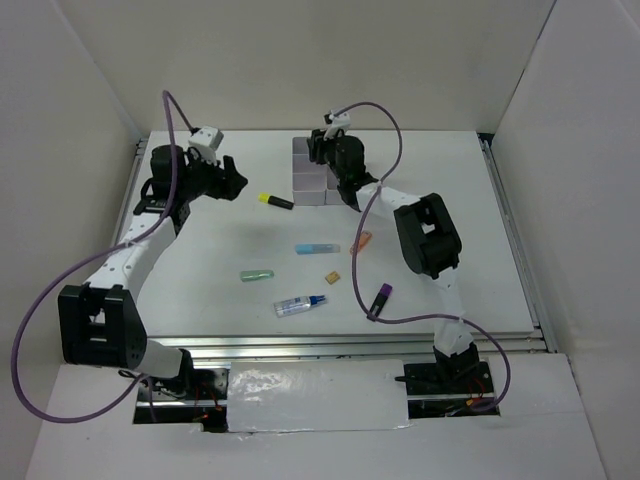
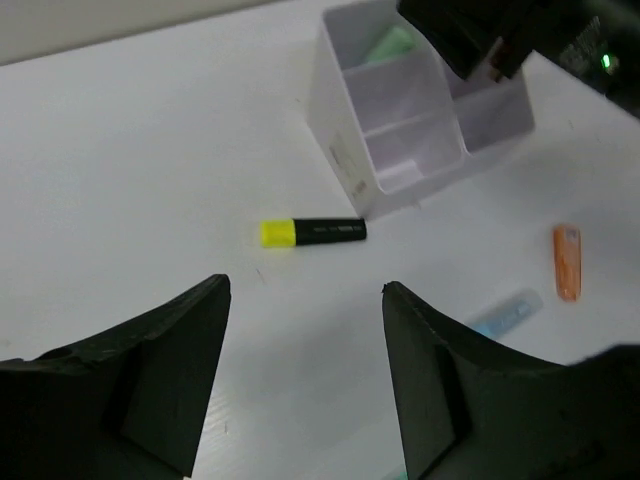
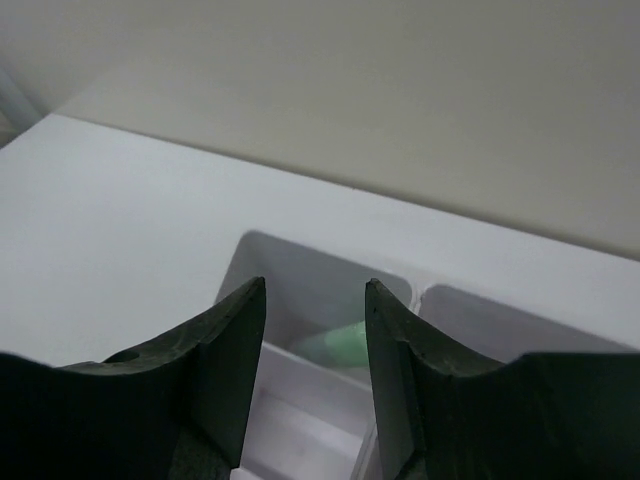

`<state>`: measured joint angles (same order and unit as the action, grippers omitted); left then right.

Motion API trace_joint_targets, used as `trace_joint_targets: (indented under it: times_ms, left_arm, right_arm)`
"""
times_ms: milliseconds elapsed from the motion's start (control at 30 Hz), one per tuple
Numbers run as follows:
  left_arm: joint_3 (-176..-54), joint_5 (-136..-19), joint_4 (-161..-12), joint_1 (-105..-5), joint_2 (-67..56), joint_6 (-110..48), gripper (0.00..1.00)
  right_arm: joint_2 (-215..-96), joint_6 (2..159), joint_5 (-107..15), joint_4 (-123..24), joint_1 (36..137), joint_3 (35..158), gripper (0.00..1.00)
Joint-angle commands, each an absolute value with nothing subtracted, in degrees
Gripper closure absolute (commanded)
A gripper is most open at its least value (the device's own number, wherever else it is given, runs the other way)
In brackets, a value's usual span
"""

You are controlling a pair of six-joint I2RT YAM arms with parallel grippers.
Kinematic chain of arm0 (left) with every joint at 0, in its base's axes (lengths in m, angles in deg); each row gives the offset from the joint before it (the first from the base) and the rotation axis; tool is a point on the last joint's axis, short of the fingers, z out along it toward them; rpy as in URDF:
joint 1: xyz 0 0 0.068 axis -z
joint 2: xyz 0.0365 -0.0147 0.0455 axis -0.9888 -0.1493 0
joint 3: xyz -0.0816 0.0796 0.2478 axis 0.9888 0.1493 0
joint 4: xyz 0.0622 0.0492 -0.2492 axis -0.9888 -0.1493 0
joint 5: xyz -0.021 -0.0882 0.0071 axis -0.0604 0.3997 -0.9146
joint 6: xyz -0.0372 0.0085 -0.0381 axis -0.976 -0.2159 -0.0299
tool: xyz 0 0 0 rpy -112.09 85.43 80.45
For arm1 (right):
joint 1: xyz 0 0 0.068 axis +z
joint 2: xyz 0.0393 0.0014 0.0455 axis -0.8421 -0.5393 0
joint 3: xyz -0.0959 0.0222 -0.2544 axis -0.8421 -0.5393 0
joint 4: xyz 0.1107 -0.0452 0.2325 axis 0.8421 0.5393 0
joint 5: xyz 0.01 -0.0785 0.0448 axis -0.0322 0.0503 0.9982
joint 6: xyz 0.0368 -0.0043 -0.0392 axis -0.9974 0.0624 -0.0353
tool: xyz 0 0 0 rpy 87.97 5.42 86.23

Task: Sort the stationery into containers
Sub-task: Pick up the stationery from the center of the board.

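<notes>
The white bins [image 1: 312,180] stand at the back centre. My right gripper [image 1: 315,152] hovers over them, open and empty [image 3: 315,285]; a green marker [image 3: 340,345] lies in the far-left compartment below it, also visible in the left wrist view [image 2: 388,45]. My left gripper [image 1: 240,182] is open and empty [image 2: 305,285], above the table left of the yellow-black marker [image 1: 275,201] [image 2: 312,232]. On the table lie a light-blue marker [image 1: 317,248], orange marker [image 1: 362,241], second green marker [image 1: 257,275], tan block [image 1: 332,277], white blue-capped tube [image 1: 299,304] and purple marker [image 1: 381,297]. No thin dark pen shows.
White walls close in the table on the left, back and right. The right arm's purple cable [image 1: 352,270] hangs over the table by the orange marker and the purple marker. The bins [image 2: 400,130] show from the side in the left wrist view.
</notes>
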<state>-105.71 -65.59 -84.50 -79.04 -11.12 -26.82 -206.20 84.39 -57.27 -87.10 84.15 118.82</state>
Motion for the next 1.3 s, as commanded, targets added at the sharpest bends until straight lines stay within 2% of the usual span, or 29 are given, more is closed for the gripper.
trace_joint_targets:
  times_ms: [0, 33, 100, 167, 200, 267, 300, 333, 400, 467, 533, 667, 733, 800, 1000, 1267]
  left_arm:
    - [-109.1, -50.8, -91.6, -77.0, -13.5, -12.7, 0.27]
    - [-109.8, -45.6, -94.8, -75.8, -14.5, -9.7, 0.29]
    - [-112.4, -45.3, -101.8, -74.5, -17.5, -6.5, 0.35]
    - [-112.8, -44.1, -102.6, -74.7, -19.2, -9.3, 0.35]
    - [-112.5, -43.2, -100.9, -75.0, -19.2, -10.8, 0.34]
    - [-110.9, -42.4, -98.0, -75.6, -18.3, -14.6, 0.29]
    - [-110.6, -42.4, -96.4, -75.8, -18.0, -15.3, 0.27]
    - [-110.6, -42.4, -96.0, -75.8, -17.5, -15.8, 0.25]
    - [-110.6, -43.3, -95.9, -76.0, -17.2, -17.5, 0.20]
    - [-110.5, -44.3, -95.5, -77.0, -16.7, -21.8, 0.17]
    - [-109.5, -44.7, -94.2, -79.0, -16.1, -25.7, 0.10]
    - [-108.4, -47.3, -93.8, -81.1, -14.8, -28.5, 0.05]
    - [-107.7, -48.3, -94.2, -81.2, -13.4, -28.7, 0.03]
    - [-106.4, -50.0, -94.4, -82.7, -11.5, -28.2, 0.02]
    - [-103.0, -52.5, -96.6, -85.0, -7.5, -27.6, 0.01]
    - [-101.3, -53.2, -99.5, -86.1, -5.1, -25.2, 0.01]
  right_arm:
    - [-197.1, 83.7, -55.9, -91.7, 84.1, 115.2, 0.49]
    - [-195.1, 83.8, -54.8, -91.1, 83.6, 112.3, 0.50]
    - [-188.6, 86.6, -45.2, -84.6, 82.4, 110.2, 0.54]
    - [-183.3, 94.7, -35.6, -74.5, 80.0, 110.6, 0.54]
    - [-182.3, 97.8, -25.7, -60.4, 79.2, 112.1, 0.53]
    - [-182.0, 109.1, -18.2, -43.9, 77.5, 119.9, 0.51]
    - [-183.8, 114.0, -14.1, -25.6, 77.5, 123.8, 0.51]
    - [-185.3, 118.9, -13.8, -17.1, 78.4, 131.7, 0.52]
    - [-190.5, 131.1, -15.7, 4.6, 80.2, 138.9, 0.52]
    - [-193.2, 138.6, -21.0, 14.8, 83.8, 144.3, 0.52]
    - [-195.0, 141.0, -27.7, 16.0, 86.5, 142.7, 0.51]
    - [-199.0, 142.4, -33.4, 16.5, 92.5, 141.6, 0.47]
    - [-203.0, 142.6, -35.9, 17.9, 93.8, 143.0, 0.42]
    - [-203.3, 143.1, -36.5, 15.1, 94.5, 139.8, 0.33]
    - [-205.2, 144.1, -37.6, 14.6, 96.1, 136.7, 0.17]
    - [-207.1, 141.1, -39.8, 9.7, 98.8, 136.3, 0.16]
